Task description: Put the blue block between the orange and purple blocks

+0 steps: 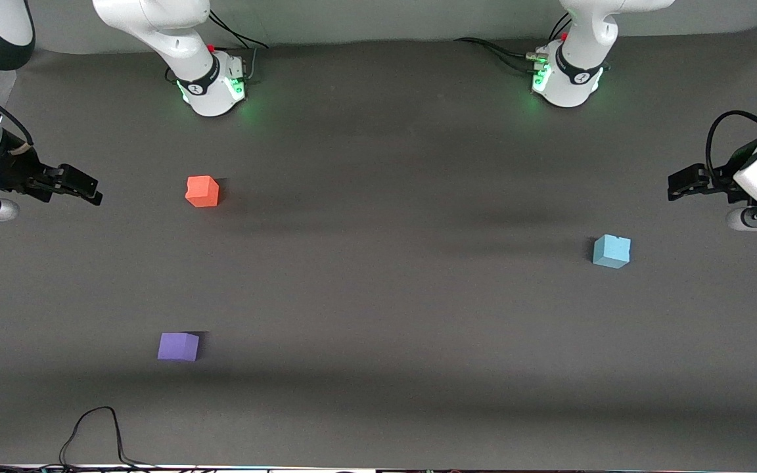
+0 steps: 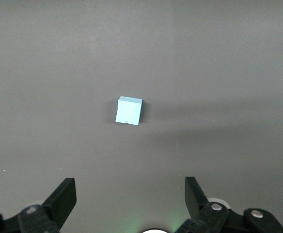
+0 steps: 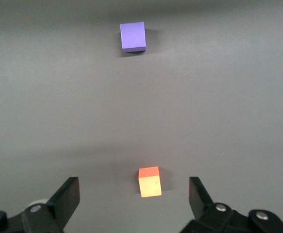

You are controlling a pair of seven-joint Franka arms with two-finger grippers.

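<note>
The blue block (image 1: 611,251) is set on the dark counter (image 1: 391,295), well apart from the orange block (image 1: 202,191) and purple block (image 1: 178,346). The left gripper (image 2: 129,196) and right gripper (image 3: 134,196) are held aloft with jaws released, nothing grasped.

Cut off by the frame edges: both arms' upper links, right tool (image 1: 83,186) body, left tool (image 1: 681,184) wrist housing.
</note>
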